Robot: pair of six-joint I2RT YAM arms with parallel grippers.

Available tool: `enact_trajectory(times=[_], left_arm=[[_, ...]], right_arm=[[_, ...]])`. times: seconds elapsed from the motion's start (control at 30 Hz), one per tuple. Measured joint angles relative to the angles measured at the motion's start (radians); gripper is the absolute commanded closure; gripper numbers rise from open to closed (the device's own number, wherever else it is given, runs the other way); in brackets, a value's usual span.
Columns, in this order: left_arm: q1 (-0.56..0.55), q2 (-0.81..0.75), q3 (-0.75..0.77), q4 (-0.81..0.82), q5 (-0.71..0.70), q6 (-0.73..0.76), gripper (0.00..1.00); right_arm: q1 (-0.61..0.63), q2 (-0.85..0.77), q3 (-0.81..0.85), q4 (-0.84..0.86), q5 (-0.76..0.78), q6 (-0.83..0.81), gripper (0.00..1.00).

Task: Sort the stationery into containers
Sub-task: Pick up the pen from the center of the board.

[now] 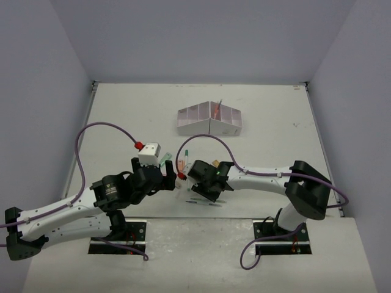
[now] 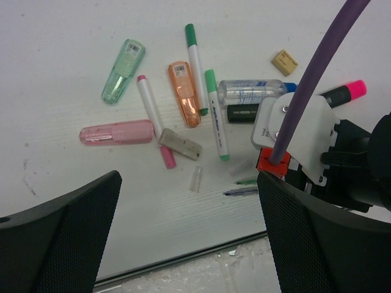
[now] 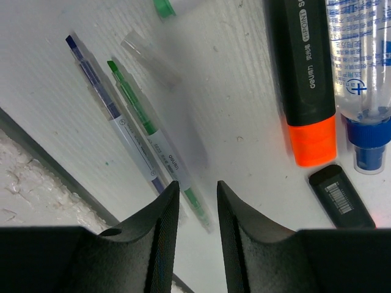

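The stationery lies in a cluster at the table's near edge. My right gripper (image 3: 197, 188) hangs low over a thin green pen (image 3: 146, 122), whose end lies between the narrowly parted fingers without being clamped. Beside it lie a thin grey pen (image 3: 110, 110) and a black highlighter with an orange end (image 3: 305, 79). My left gripper (image 2: 189, 238) is wide open and holds nothing, just short of a pink pen (image 2: 155, 121), two green markers (image 2: 215, 115) and a grey eraser (image 2: 180, 143). The white container (image 1: 209, 120) stands further back.
Green (image 2: 123, 70), orange (image 2: 185, 93) and pink (image 2: 116, 132) correction tapes, a glue bottle (image 2: 250, 90), a pink-ended highlighter (image 2: 342, 93) and a tan eraser (image 2: 285, 62) lie around. The right arm's wrist (image 2: 293, 131) crowds the cluster. The table edge (image 2: 183, 256) runs close by.
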Motion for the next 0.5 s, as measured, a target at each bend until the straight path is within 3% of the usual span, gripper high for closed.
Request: enact_trajectory(times=[0.5], left_arm=[[0.000,-0.004,-0.014,-0.005,0.002,0.001,0.05]], right_arm=[[0.044,0.003,0.000,-0.010,-0.039,0.006,0.68]])
